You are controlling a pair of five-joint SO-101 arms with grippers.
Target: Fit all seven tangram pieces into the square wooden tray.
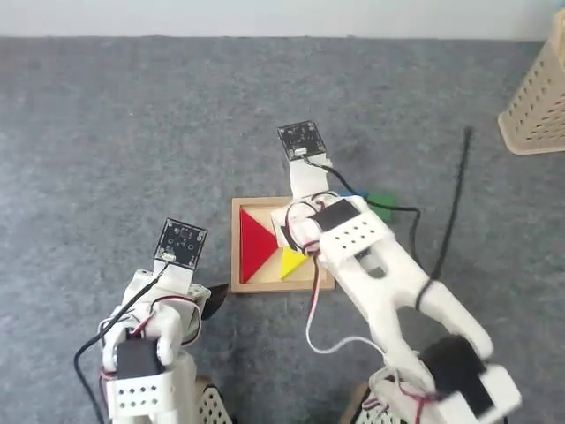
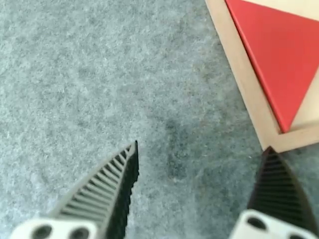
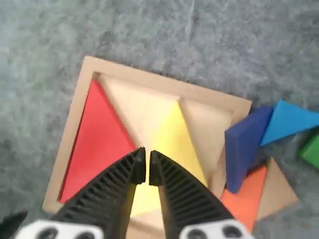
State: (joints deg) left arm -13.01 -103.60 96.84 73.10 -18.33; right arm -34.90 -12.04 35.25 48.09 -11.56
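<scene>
The square wooden tray lies mid-table on grey carpet. In it are a red triangle along one side and a yellow triangle beside it. My right gripper hovers over the tray where red meets yellow, shut with nothing in it. A dark blue piece leans on the tray's rim, and an orange piece lies by it. Light blue and green pieces lie on the carpet beyond. My left gripper is open over bare carpet, just off the tray's corner.
A tan triangular shape shows next to the orange piece. A beige perforated basket stands at the far right. A black cable of my right arm stands up in the air right of the tray. Open carpet lies left of the tray.
</scene>
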